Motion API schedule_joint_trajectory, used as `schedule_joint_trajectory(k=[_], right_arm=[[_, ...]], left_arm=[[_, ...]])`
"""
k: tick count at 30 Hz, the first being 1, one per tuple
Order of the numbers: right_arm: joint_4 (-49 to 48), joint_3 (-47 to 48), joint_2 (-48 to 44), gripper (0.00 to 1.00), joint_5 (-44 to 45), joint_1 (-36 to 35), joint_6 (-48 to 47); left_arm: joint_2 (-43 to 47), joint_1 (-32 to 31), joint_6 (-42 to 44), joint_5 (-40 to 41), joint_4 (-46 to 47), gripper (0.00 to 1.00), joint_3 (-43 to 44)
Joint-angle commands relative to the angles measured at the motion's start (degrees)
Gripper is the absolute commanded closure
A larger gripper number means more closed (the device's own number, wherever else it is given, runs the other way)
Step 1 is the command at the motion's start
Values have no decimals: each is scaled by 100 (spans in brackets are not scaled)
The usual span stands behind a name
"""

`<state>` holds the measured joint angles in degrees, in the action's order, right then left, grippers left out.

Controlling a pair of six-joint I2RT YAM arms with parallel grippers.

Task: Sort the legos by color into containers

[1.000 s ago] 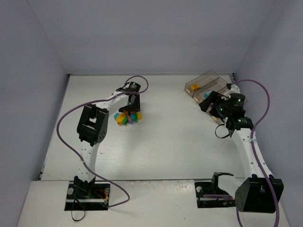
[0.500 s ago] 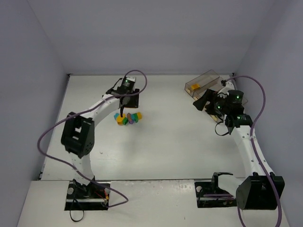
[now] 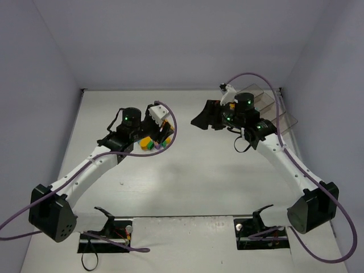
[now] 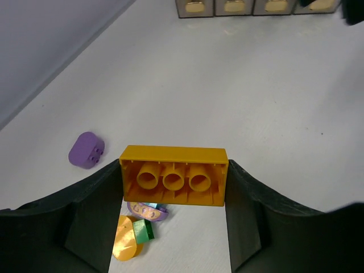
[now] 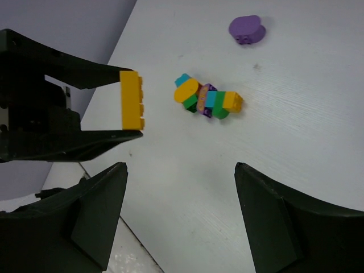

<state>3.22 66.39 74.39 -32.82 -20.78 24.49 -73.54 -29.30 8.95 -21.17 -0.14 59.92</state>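
My left gripper (image 4: 173, 166) is shut on an orange-yellow brick (image 4: 173, 175) and holds it above the table; it also shows in the top view (image 3: 153, 134). Under it lie a purple piece (image 4: 147, 211), a green brick (image 4: 142, 230) and an orange round piece (image 4: 126, 244). The right wrist view shows this pile of legos (image 5: 207, 99) with teal, green, purple and orange pieces, and the held brick (image 5: 132, 99) to its left. A lone purple brick (image 4: 86, 150) lies apart. My right gripper (image 5: 179, 170) is open and empty, raised near the table's middle (image 3: 203, 117). The containers (image 3: 267, 107) stand at the back right.
The containers' row (image 4: 250, 7) shows at the far edge of the left wrist view, with a pale oval patch on the front of each. Grey walls close the table at left, back and right. The right arm's purple cable (image 3: 250, 77) loops over the containers.
My left gripper has risen off the pile with the orange-yellow brick in it and its arm has pulled back. My right arm has swung left, away from the containers, toward the middle.
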Motion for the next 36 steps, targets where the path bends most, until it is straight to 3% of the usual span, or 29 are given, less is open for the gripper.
schedule_joint_trajectory(k=[1,9,18,21,23,24,26,27,31,32,33,35,36], right_arm=[[-559,471,224,28,-58,-487,275],[-823,770,822,29,47,-1200,451],[-1008,963,1165,35,39,-1526,522],[-1025,946,1218,47,3,-1552,513],[-1026,876,1210,68,38,-1561,522],[-1026,858,1201,86,65,-1552,522],[-1026,806,1174,100,126,-1544,495],[-1026,797,1166,100,135,-1535,495],[-1026,718,1095,100,346,-1360,495],[-1017,700,1078,100,416,-1202,487],[-1008,656,1060,100,582,-1088,495],[-999,603,1025,100,750,-633,530],[-990,586,1016,100,1029,-473,548]], left_arm=[[366,-41,730,-844,402,93,29],[761,-190,1179,-1504,146,92,-68],[850,-287,1346,-1496,23,92,-33],[832,-296,1346,-1460,23,92,-24],[806,-296,1355,-1347,23,91,-24],[797,-296,1329,-1268,23,86,-42],[780,-296,1311,-979,75,83,-103],[762,-304,1268,-873,206,82,-138],[736,-287,838,-433,524,57,-297],[727,-287,732,-310,567,32,-314],[736,-287,487,-48,672,22,-367],[753,-287,310,200,708,10,-420],[762,-278,144,427,717,10,-481]])
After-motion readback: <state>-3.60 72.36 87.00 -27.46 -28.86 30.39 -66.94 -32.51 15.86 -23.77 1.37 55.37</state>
